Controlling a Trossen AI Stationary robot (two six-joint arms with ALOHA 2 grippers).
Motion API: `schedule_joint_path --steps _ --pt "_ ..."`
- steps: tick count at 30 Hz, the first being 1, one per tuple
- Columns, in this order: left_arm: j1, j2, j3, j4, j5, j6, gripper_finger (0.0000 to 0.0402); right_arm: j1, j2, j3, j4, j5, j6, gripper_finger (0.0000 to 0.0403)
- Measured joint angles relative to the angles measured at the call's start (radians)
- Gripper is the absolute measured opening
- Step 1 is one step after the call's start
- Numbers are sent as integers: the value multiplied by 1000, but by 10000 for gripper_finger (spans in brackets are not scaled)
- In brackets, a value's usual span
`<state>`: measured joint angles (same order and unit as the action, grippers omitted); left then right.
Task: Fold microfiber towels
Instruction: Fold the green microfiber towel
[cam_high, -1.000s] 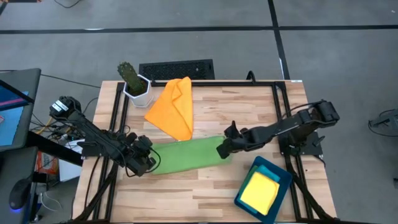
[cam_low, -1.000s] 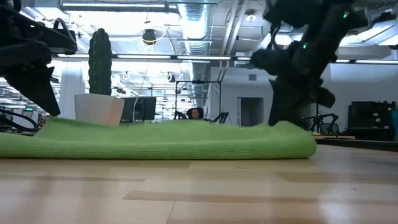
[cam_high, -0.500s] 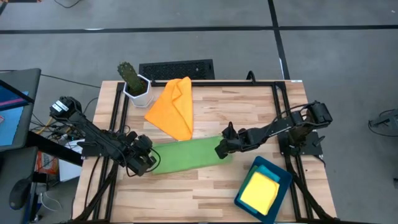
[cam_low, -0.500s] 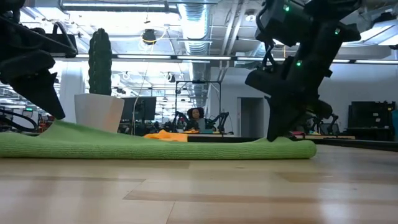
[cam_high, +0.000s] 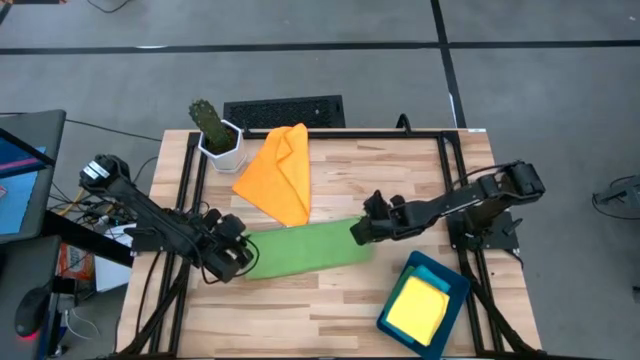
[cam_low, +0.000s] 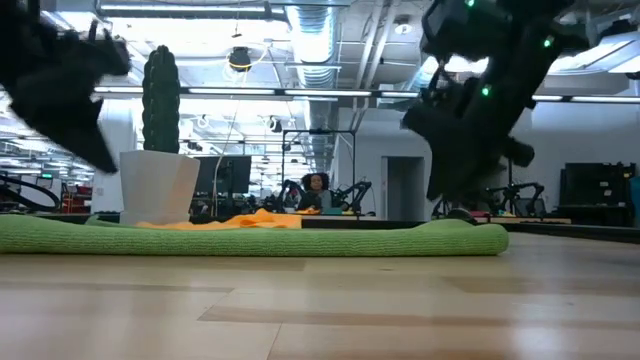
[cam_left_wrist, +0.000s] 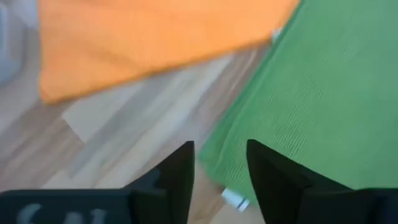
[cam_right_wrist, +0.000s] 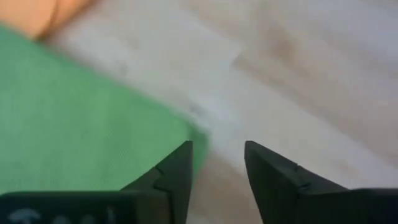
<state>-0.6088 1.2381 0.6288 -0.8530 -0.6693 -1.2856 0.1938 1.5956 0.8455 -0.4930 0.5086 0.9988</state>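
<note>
Now both grippers have let go; the left gripper (cam_high: 236, 258) and right gripper (cam_high: 360, 228) hover open and empty at the ends of the green towel (cam_high: 305, 248), lying folded mid-table, so this fold looks finished.

No text, label, brand, number or sign can be read in any of the views. A small white tag (cam_left_wrist: 235, 199) sits at the corner of the green towel (cam_left_wrist: 323, 106), but nothing on it is legible.
</note>
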Motion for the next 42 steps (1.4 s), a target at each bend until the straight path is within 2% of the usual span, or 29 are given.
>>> schedule_joint_path --steps 3,6,9,13,17,24,28,33,36,40,42 --pt "-13 -13 49 21 -55 24 149 0 -46 0 -12 55 15 185" --pt "-43 -16 54 198 -89 104 143 29 -63 0 93 62 -45 191" --pt "-65 7 12 438 -57 199 117 75 -42 2 246 17 -109 186" --pt "-82 59 -41 586 -15 174 64 117 13 1 277 -53 -62 161" --pt "-98 140 -46 574 28 101 9 151 48 0 216 -89 28 123" --pt "-103 303 -46 635 161 28 5 151 47 0 137 -116 83 62" --pt "-114 361 -37 672 133 -3 2 150 47 0 121 -156 84 42" --pt "-131 353 -38 638 149 -19 1 141 47 0 52 -151 132 15" --pt "-147 345 -38 604 196 -21 0 139 36 8 59 -136 126 10" --pt "-173 345 -37 582 215 -38 0 130 31 54 104 -45 57 27" --pt "-180 340 -38 581 215 -38 0 105 41 57 144 -39 16 33"
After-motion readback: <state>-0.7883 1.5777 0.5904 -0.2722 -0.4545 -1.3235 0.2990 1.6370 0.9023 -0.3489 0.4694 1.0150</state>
